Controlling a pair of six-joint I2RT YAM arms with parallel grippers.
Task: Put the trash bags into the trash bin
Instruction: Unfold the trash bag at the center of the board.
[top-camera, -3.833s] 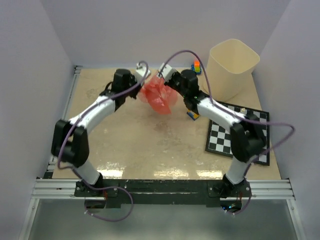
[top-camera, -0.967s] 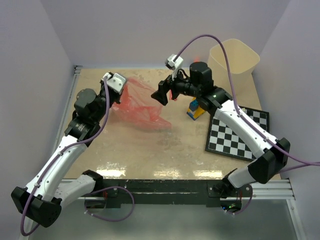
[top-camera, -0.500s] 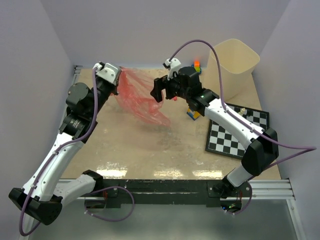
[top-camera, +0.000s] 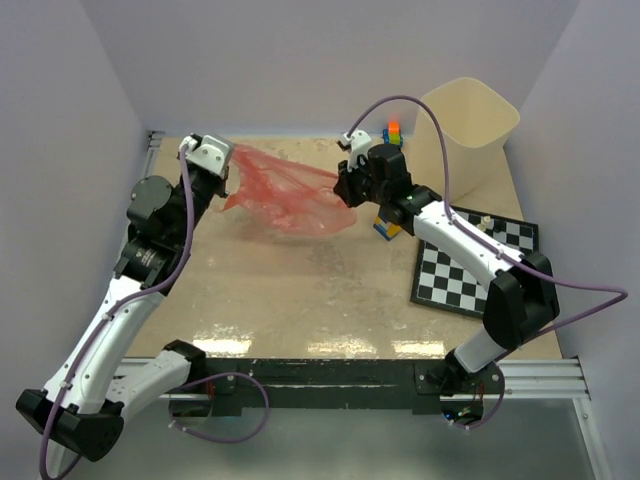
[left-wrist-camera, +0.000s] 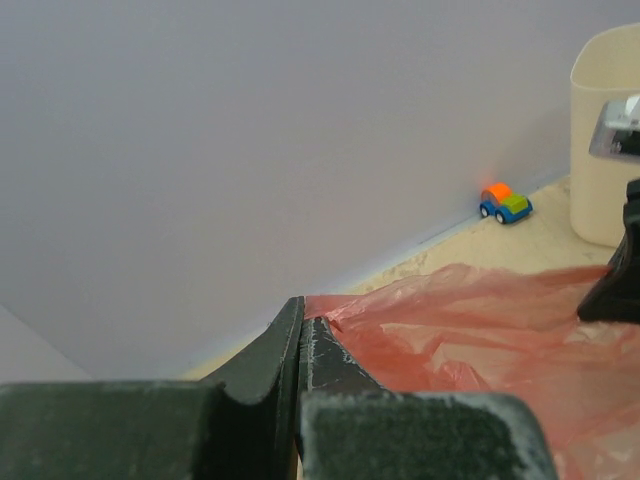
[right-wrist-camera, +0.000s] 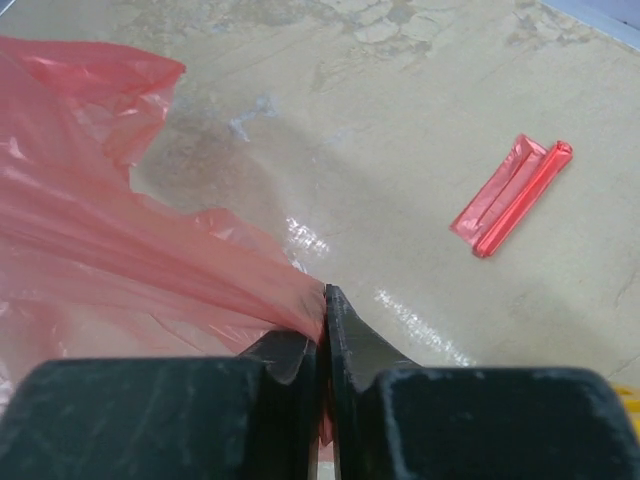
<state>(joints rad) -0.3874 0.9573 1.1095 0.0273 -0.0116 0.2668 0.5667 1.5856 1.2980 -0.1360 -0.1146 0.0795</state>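
A crinkly red trash bag (top-camera: 290, 195) hangs stretched above the table between my two grippers. My left gripper (top-camera: 222, 176) is shut on its left edge; in the left wrist view the jaws (left-wrist-camera: 302, 318) pinch the plastic (left-wrist-camera: 480, 330). My right gripper (top-camera: 341, 184) is shut on the bag's right edge, which also shows in the right wrist view (right-wrist-camera: 325, 300) with the bag (right-wrist-camera: 120, 250) bunched at the tips. A folded red bag strip (right-wrist-camera: 510, 195) lies flat on the table. The cream trash bin (top-camera: 465, 135) stands upright at the back right, also in the left wrist view (left-wrist-camera: 605, 150).
A black-and-white checkerboard (top-camera: 480, 265) lies at the right with a small piece (top-camera: 486, 222) on it. A yellow-and-blue block stack (top-camera: 385, 224) stands under my right arm. A small toy car (top-camera: 394, 132) sits by the back wall beside the bin.
My right gripper, open beside the bag earlier, has shut on its right edge. My left gripper has lifted its edge up and back-left. The bag is now pulled out between them.
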